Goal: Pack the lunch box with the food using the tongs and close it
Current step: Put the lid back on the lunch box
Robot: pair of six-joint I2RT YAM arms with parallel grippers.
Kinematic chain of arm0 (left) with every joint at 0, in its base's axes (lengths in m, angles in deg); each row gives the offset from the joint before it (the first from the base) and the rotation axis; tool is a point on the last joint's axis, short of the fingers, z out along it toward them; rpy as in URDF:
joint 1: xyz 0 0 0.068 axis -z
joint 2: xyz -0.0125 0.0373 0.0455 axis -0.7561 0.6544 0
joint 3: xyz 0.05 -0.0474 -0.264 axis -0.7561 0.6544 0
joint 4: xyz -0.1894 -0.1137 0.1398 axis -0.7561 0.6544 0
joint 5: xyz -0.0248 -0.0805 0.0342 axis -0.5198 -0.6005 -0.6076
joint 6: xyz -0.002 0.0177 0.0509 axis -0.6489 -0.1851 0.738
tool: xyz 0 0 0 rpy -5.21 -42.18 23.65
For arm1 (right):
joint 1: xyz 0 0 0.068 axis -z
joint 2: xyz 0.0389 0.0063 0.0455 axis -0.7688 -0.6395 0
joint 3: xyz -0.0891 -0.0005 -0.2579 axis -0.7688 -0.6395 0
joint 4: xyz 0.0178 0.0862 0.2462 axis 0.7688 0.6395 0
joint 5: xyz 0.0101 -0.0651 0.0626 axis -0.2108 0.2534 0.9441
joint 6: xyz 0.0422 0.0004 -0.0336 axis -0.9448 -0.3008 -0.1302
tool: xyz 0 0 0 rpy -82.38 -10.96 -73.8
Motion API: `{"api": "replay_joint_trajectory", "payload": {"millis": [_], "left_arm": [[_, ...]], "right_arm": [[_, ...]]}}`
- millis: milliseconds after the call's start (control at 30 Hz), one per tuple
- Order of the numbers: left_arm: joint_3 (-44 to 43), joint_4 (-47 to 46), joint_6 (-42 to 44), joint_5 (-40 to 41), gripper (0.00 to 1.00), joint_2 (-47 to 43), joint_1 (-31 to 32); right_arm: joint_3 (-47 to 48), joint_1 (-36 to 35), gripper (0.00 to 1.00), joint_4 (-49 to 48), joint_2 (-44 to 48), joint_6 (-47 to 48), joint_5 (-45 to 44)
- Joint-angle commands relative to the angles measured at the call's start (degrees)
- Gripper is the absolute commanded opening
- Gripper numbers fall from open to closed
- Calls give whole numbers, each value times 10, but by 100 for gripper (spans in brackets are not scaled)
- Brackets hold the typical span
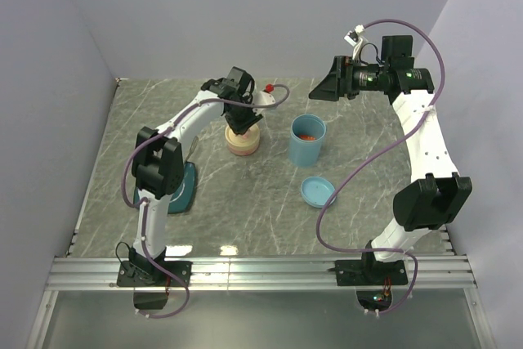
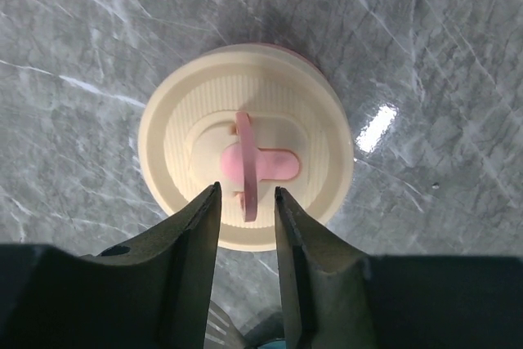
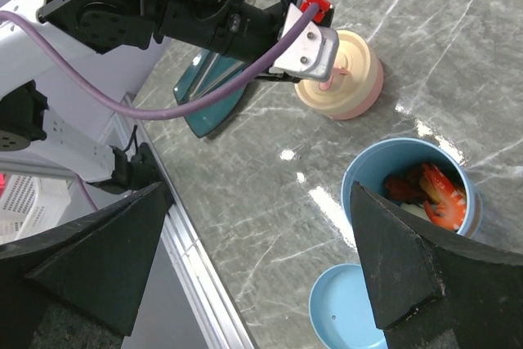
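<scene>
The grey marbled table carries everything. A dark teal square plate lies at the near left, half hidden under the left arm; no food shows on the part in view. In the middle stands a tall light-blue round lunch box pot, open-topped, with red-orange shrimp-like food inside. Its flat light-blue lid lies on the table just nearer. Left of the pot, near but apart, sits a squat cream-lidded round container with a pink base, its lid on and a thin pink handle standing up on top.

The left gripper hangs straight over that lid. Its jaws are a little apart, with the near end of the handle between them and a gap on either side, so nothing is clamped. It looks lined up to take the handle or let it go.

The right gripper is held high at the far right, jaws spread wide and empty, well out of the left arm's way.

A thin pale sliver by the plate's far edge may be the silvery metal tongs, but it is too small to tell. Neither gripper holds them. The blue pot is not yet covered.
</scene>
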Motion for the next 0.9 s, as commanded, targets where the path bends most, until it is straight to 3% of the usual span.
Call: {"api": "replay_joint_trajectory", "payload": {"millis": [0,533,867], "left_arm": [[-27,-5,-12,10,38,1,3],[-59,-18,-16,49,38,36,-20],[-69,-19,-9,18,38,37,-30]], "right_arm": [[25,4,100,3,7,7,18],[44,4,100,17,-14,11,32],[49,4,100,28,-21,11,33]]}}
